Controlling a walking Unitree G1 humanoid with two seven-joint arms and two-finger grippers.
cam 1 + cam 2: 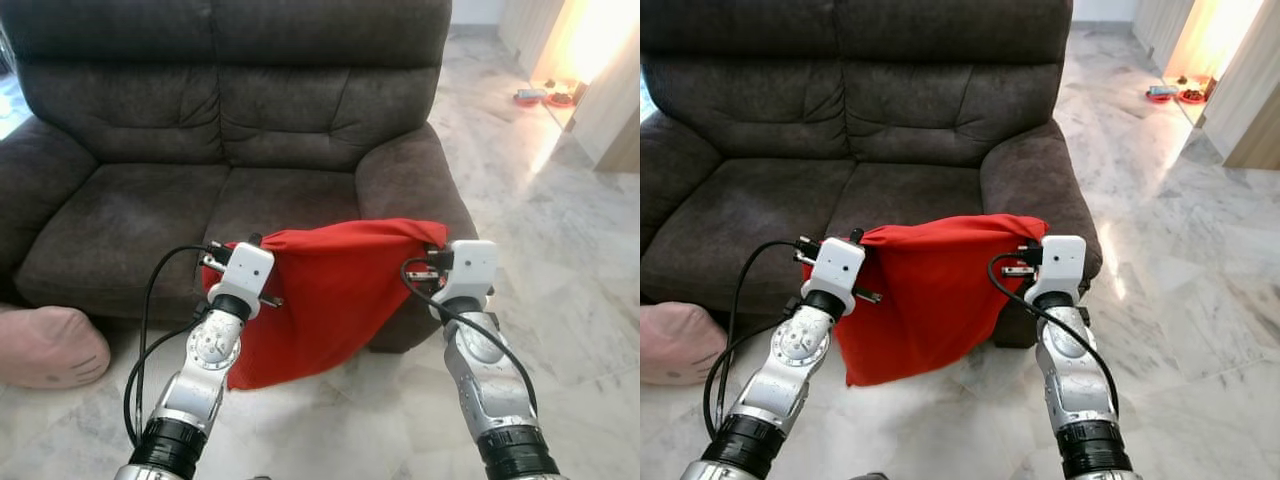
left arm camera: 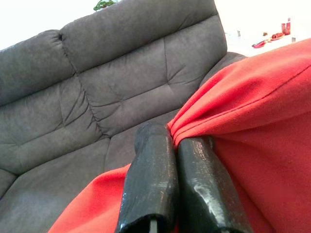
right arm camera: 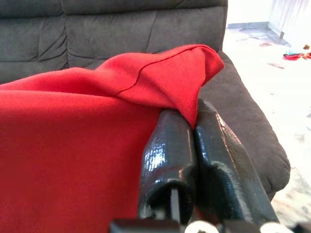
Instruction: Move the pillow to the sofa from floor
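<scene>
A limp red fabric pillow [image 1: 330, 300] hangs in the lower middle of the frame, stretched between the two silver arms, just in front of the dark brown two-seat sofa [image 1: 230, 120] that takes up the upper left. Its top edge runs level with the front of the seat cushion; the lower part sags to a point close to the pale marble floor [image 1: 580, 300], and I cannot tell whether it touches.

The left gripper [image 2: 174, 141] has its two black fingers pressed together on a fold at the pillow's left top corner. The right gripper [image 3: 195, 112] is likewise pinched tight on the right top corner, which sits just beside the sofa's right armrest [image 1: 410, 180].

That armrest bulges out right behind the pillow's right side. A black cable [image 1: 150, 310] loops out from the left arm at lower left.

At the far lower left of the frame a pale pink rounded cushion [image 1: 45, 345] lies on the floor against the sofa's base. In the upper right corner, well apart, small red dishes [image 1: 545, 97] sit on the floor by a bright doorway.
</scene>
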